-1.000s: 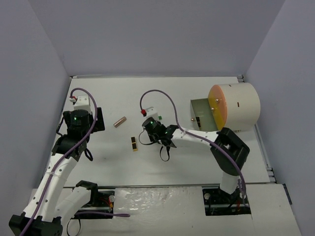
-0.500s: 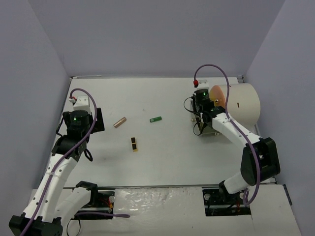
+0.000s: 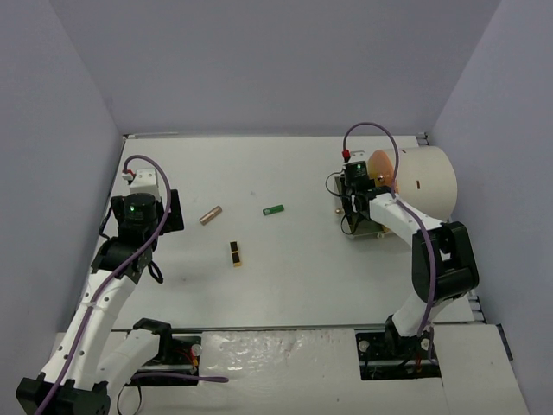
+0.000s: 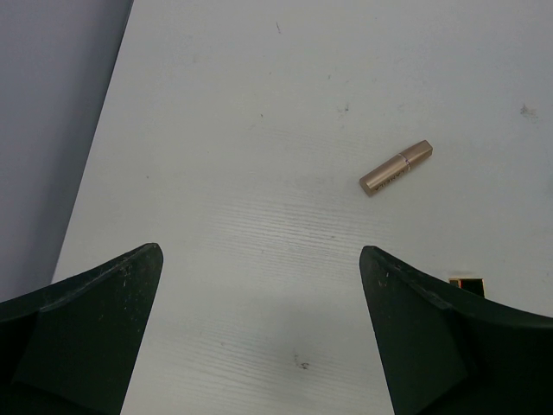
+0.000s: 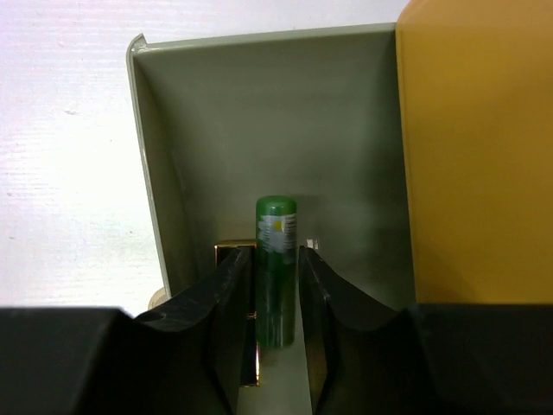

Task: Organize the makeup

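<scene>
My right gripper (image 5: 276, 252) is opening around a green tube (image 5: 276, 277) inside the open grey-green drawer (image 5: 225, 130) of the cream drum (image 3: 428, 181). A black-gold lipstick (image 5: 235, 251) lies in the drawer just left of the tube. In the top view my right gripper (image 3: 356, 216) is at the drawer. A second green tube (image 3: 274, 209), a rose tube (image 3: 211, 214) and a black-gold lipstick (image 3: 236, 252) lie on the table. My left gripper (image 3: 171, 211) is open and empty, left of the rose tube (image 4: 396, 168).
The drum's orange front (image 5: 475, 156) stands right of the drawer space. Grey walls enclose the table (image 3: 259, 164) on the left, back and right. The drum fills the far right side.
</scene>
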Available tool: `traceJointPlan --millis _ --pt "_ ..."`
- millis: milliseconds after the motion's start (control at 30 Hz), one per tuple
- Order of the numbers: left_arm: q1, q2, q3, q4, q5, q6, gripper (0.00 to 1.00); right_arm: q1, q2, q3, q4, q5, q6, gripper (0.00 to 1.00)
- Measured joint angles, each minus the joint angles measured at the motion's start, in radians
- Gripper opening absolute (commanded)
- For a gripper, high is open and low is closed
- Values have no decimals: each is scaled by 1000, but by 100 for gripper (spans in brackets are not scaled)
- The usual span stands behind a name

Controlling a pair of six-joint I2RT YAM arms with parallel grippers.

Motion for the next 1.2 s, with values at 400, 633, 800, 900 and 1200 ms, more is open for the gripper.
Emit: traceJointPlan --millis 400,633,800,900,1200 --pt "0 1 0 0 1 0 97 17 -57 1 -18 -36 5 41" --pt "0 2 0 0 1 0 97 208 -159 75 -32 -53 61 49" --pt "1 2 0 0 0 0 97 383 -162 102 11 -66 164 55" --pt "1 1 0 0 0 0 97 478 -125 103 46 -63 231 56" --pt "1 -9 0 0 -10 0 97 733 177 182 133 -12 341 56"
